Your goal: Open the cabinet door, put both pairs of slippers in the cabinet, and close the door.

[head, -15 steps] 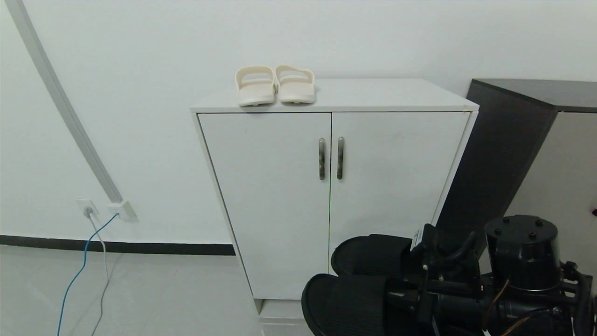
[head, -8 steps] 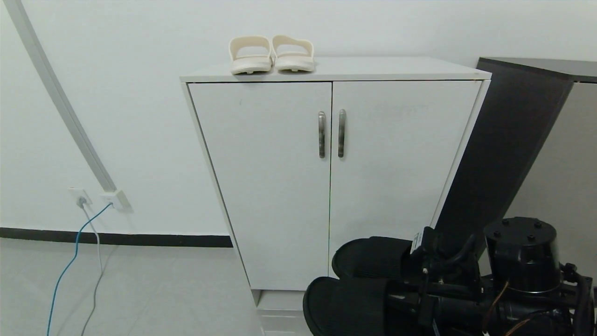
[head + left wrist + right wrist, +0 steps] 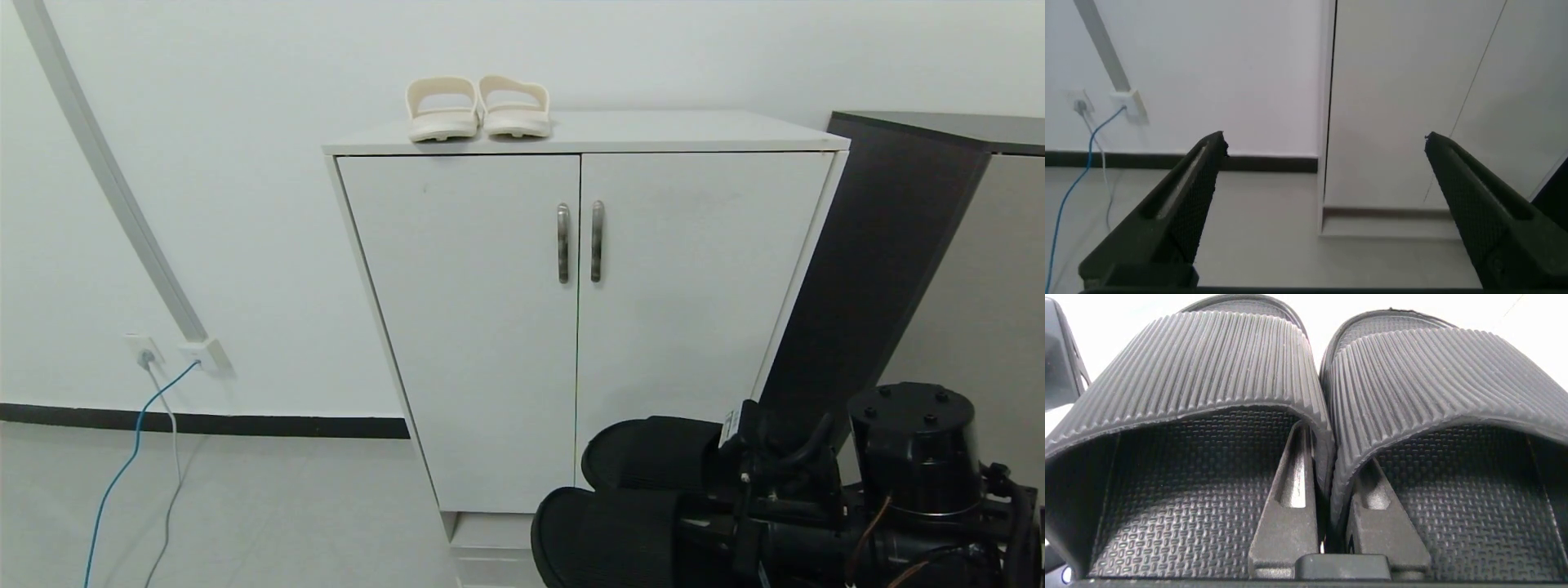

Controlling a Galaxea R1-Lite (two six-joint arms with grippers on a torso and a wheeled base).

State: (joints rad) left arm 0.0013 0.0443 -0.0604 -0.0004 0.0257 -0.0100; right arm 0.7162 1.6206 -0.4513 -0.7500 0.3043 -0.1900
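Only my head camera has shifted, not the things. My right gripper (image 3: pixel 1333 514) clamps the black slippers (image 3: pixel 645 482) low before the cabinet (image 3: pixel 473 327), not yet opened; the cream slippers (image 3: pixel 479 108) sit on its top. My left gripper (image 3: pixel 1324 143) hangs released. Every step seems left.

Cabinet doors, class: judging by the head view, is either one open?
No: both cabinet doors lie flush with the cabinet front, their handles side by side at the centre seam.
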